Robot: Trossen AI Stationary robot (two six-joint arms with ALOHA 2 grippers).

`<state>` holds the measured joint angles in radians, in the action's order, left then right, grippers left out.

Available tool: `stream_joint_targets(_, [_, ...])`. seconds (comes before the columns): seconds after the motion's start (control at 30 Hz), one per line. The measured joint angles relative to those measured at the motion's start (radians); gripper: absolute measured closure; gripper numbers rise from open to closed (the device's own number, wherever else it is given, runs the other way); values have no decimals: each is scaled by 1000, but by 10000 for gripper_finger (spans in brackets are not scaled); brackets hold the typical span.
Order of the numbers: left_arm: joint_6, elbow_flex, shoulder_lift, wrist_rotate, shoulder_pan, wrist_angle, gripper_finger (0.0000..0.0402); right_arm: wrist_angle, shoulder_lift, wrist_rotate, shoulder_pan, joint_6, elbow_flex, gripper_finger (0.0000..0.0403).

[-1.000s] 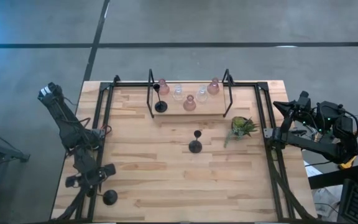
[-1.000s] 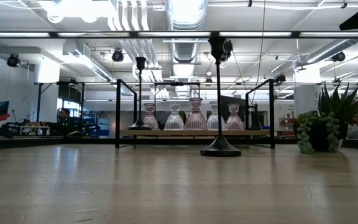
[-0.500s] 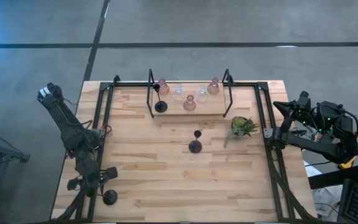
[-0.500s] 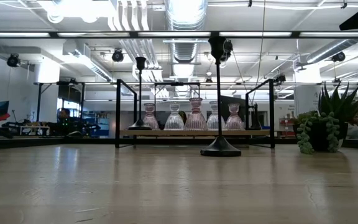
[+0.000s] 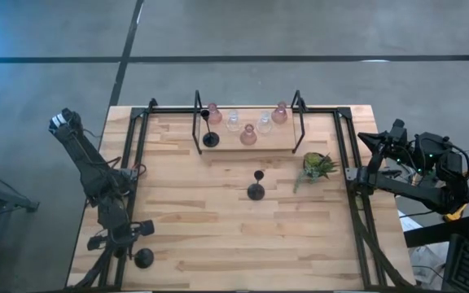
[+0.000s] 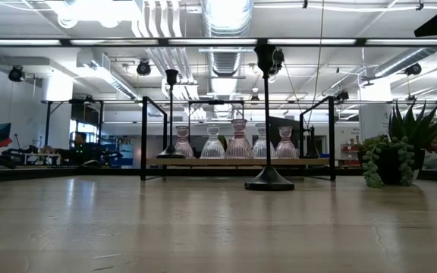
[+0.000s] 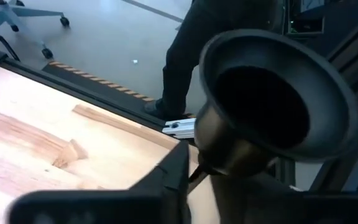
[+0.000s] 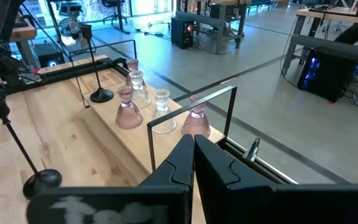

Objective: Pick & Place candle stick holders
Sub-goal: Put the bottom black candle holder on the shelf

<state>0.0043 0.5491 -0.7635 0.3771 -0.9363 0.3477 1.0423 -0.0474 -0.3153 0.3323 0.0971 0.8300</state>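
Note:
My left gripper [image 5: 123, 234] is at the table's near left corner, shut on a black candle stick holder whose round base [image 5: 143, 259] sits on the table. Its cup [image 7: 272, 106] fills the upper right of the left wrist view. A second black holder [image 5: 256, 191] stands on its base mid-table. A third [image 5: 210, 138] stands on a wooden shelf [image 5: 287, 145] at the far side with several pink and clear glass holders [image 5: 248, 135]. My right gripper [image 5: 361, 175] waits shut at the table's right edge, touching nothing. My left gripper pinches the thin stem [image 7: 199, 173] of the black holder just under its cup, between its two fingers [image 7: 169, 177]. The fingers lie across the stem. The holder stands upright. Its base seems to rest on the table.
A black frame [image 5: 300, 122] stands over the shelf's ends. A small green plant [image 5: 317, 165] stands right of the middle holder. Black rails [image 5: 137, 163] run along the table's left and right sides. A person's dark legs [image 7: 204, 43] stand beyond the table edge.
My left gripper has gone a little toward the table's near edge while the black holder's base has stayed in the near left corner.

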Motion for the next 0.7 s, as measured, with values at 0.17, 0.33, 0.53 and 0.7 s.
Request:
stream_joint_targets(0.17, [-34,0,0,-1,-1,-8,386,0,0,0,0,0,0,394])
stream_joint_targets(0.33, [-167,2,0,-42,0,-42,386,0,0,0,0,0,0,394])
stream_joint_targets(0.53, [-272,100,-1,-201,18,-32,386,0,0,0,0,0,0,394])
stream_joint_targets(0.7, [-230,301,-39,-364,100,70,386,0,0,0,0,0,0,394])
